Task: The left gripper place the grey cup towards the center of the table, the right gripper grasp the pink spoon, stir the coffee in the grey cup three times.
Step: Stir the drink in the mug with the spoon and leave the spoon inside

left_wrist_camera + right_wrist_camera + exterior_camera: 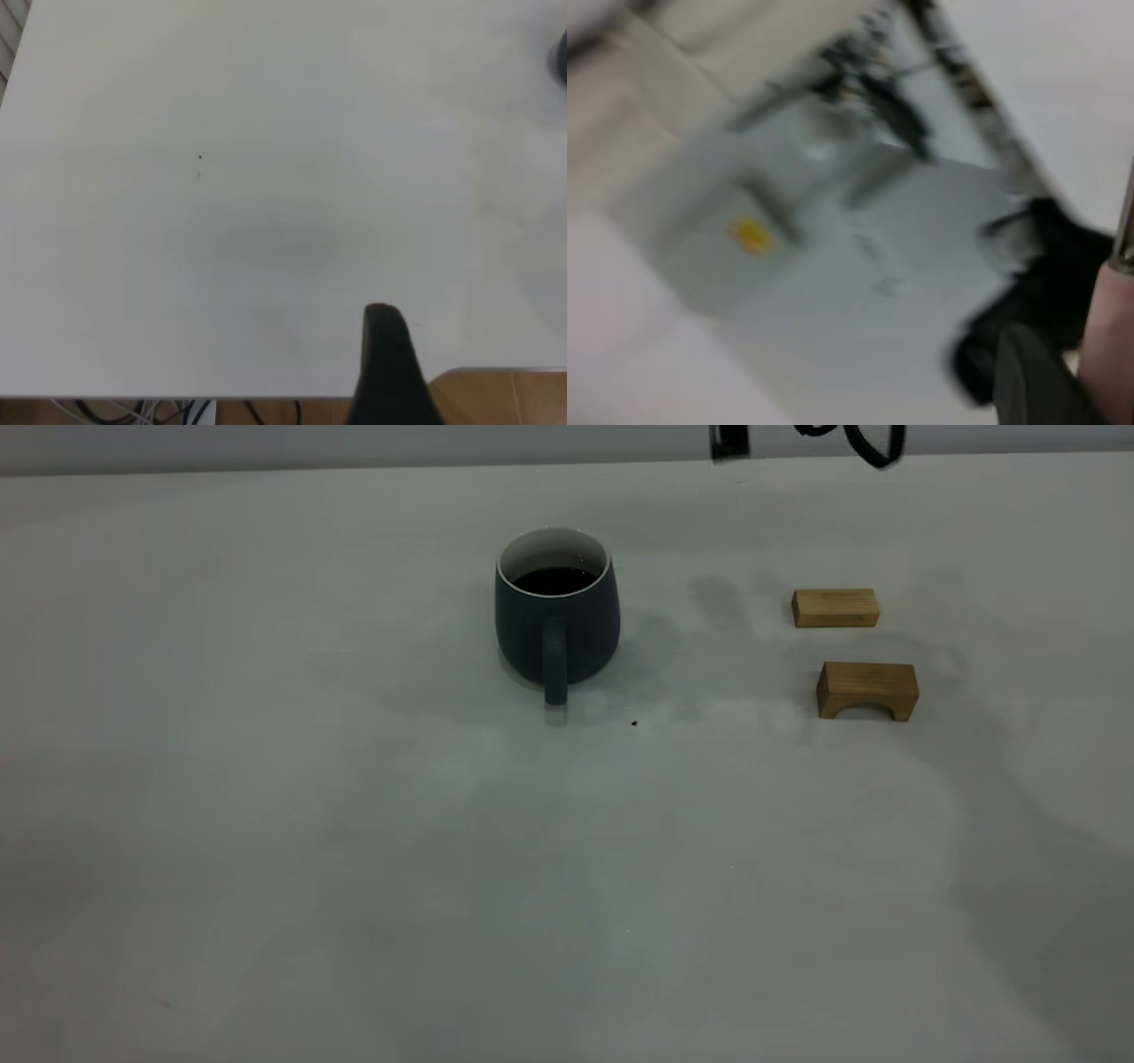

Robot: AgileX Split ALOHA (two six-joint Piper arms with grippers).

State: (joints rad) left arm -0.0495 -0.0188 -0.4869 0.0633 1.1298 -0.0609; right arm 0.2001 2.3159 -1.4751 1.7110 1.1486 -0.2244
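The grey cup (556, 615) stands upright near the middle of the table (354, 850), its handle turned to the front, with dark coffee (555, 580) inside. Nothing touches it. The pink spoon (1114, 350) shows only in the right wrist view, its pink handle and metal shaft lying against the black finger of my right gripper (1076, 376), which is shut on it. That view looks off past the table's edge. In the exterior view only black arm parts (731, 441) show at the top. My left gripper (387, 376) hangs over bare table near its edge.
Two tan wooden blocks lie right of the cup: a flat one (835, 607) farther back and an arched one (867, 690) nearer. A tiny dark speck (634, 723) lies just in front of the cup. Black cables (873, 444) hang at the top right.
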